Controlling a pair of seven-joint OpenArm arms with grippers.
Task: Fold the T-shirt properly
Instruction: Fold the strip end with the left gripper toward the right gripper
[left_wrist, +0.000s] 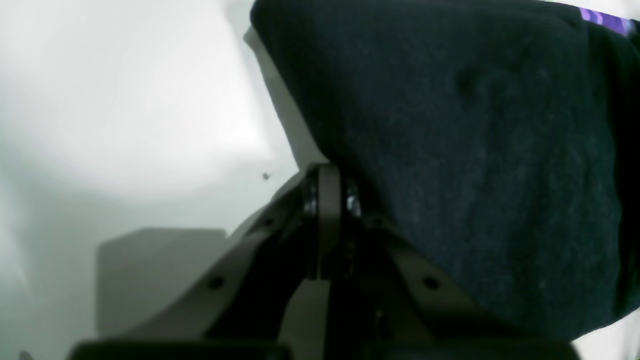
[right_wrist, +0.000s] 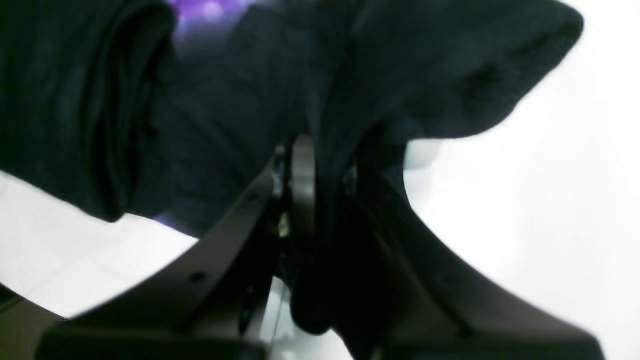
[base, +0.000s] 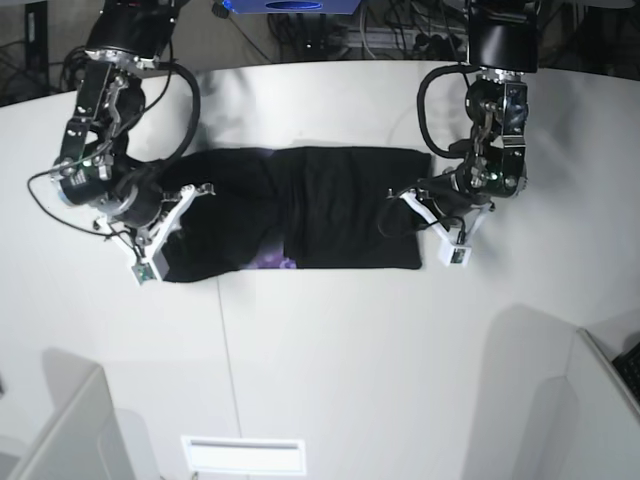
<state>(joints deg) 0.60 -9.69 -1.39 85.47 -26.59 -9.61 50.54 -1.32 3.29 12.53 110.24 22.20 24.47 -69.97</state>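
Base view: T-shirt (base: 355, 205) lies across the white table (base: 400, 370), between the table's left and right edges, nearer the far edge.
Long axis: side to side, parallel to the far edge; one folded panel at the right, purple print showing by its edge.
Right gripper (base: 150, 262): at the shirt's left end.
Left gripper (base: 455, 248): by its right end.
Surface: a seam runs toward the near edge, where a white rectangle (base: 244, 456) lies.
Room: cables and dark gear past the far edge.
Left wrist view: fingers shut, at the shirt's side edge; a dark speck (left_wrist: 266, 176) on the tabletop, unseen from the base.
Right wrist view: fingers closed on bunched black cloth, a fold the base view hides.
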